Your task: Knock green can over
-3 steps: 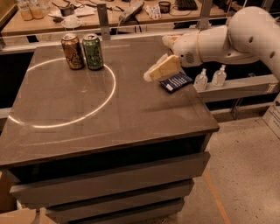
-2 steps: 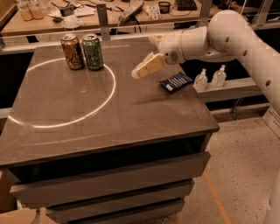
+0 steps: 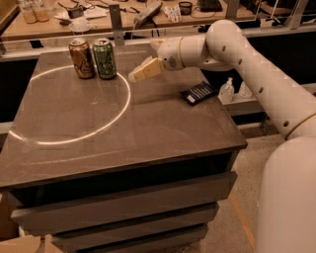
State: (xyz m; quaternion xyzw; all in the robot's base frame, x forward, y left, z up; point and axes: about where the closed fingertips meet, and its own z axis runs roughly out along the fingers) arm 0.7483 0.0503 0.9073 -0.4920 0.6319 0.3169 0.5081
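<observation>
The green can [image 3: 104, 59] stands upright at the far left of the dark table [image 3: 148, 128], touching or nearly touching a bronze-brown can [image 3: 81, 59] on its left. My gripper [image 3: 136, 75], with pale yellow fingers, reaches in from the right on the white arm [image 3: 237, 54]. It hovers just above the table, a short way to the right of the green can and apart from it.
A dark blue packet [image 3: 197, 92] lies near the table's right edge. A bright ring of light [image 3: 129, 94] marks the tabletop. A cluttered bench [image 3: 148, 15] runs behind the table. Small white bottles [image 3: 227, 90] stand on a shelf to the right.
The gripper has moved left across the table, from above the blue packet to close beside the green can. Both cans stand as before.
</observation>
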